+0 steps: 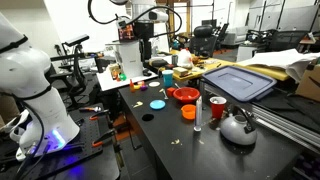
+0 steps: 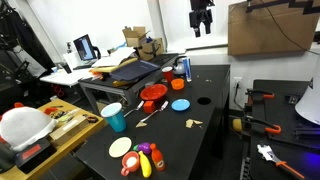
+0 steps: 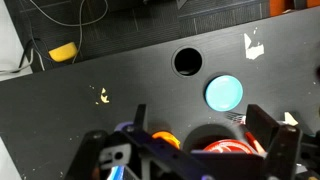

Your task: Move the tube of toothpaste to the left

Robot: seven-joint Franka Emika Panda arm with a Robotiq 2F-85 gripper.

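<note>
The task has not begun, as far as I can judge. The tube [image 1: 198,114] stands upright on the black desk [image 1: 165,140]. It is just beside the red cup [image 1: 217,108] and near the kettle [image 1: 238,127], with an orange piece [image 1: 188,112] close on its other side. Nothing touches it.

In an exterior view the fingers [image 2: 197,28] hang high above the desk, well apart from the things on it. In the wrist view they stand wide apart with nothing between them, so the jaws are open and empty. That view looks down on a blue disc [image 3: 223,93], a round hole [image 3: 187,61] in the desk and the edge of a red bowl [image 3: 222,147]. The tube shows there only in part.

So I think every step is left: to come down to the tube, to grip it, to carry it to the left and to set it down.

The tube looks slim and blue and white, taller than the cup but much narrower. In the second exterior view its blue label can be seen.
</note>
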